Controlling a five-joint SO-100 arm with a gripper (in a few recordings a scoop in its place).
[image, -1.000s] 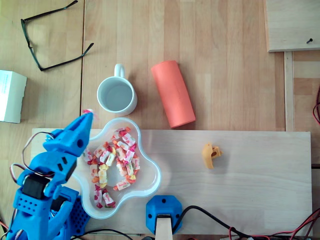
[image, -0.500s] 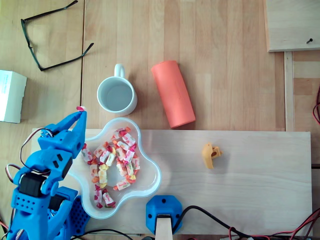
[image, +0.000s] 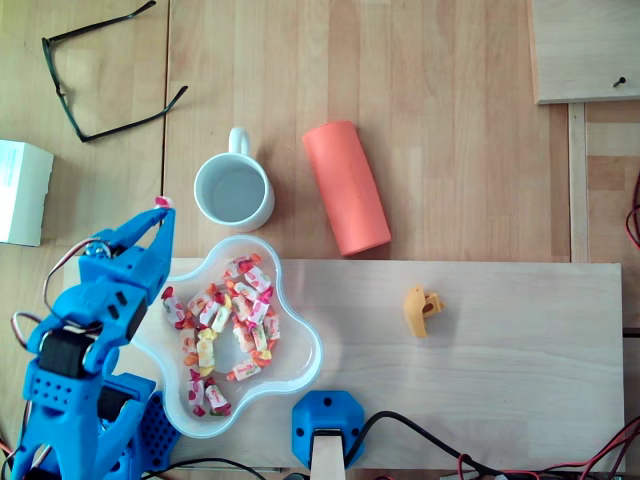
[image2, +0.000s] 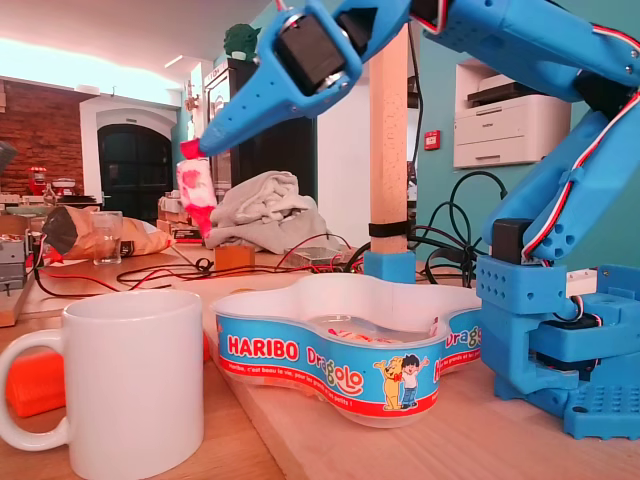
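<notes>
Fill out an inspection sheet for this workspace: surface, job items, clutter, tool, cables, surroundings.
Surface: wooden table with a pale board laid on it.
Job's things: wrapped candy hanging from the tool; clear Haribo tub holding many more candies; white mug next to the tub, looks empty.
Clutter: orange cylinder on its side, glasses, white box, small yellow piece.
Tool: tool shut on the candy, raised above the table, left of the mug in the overhead view.
Cables: black cables coiled behind the tub.
Surroundings: printer and a cloth pile in the fixed view.
</notes>
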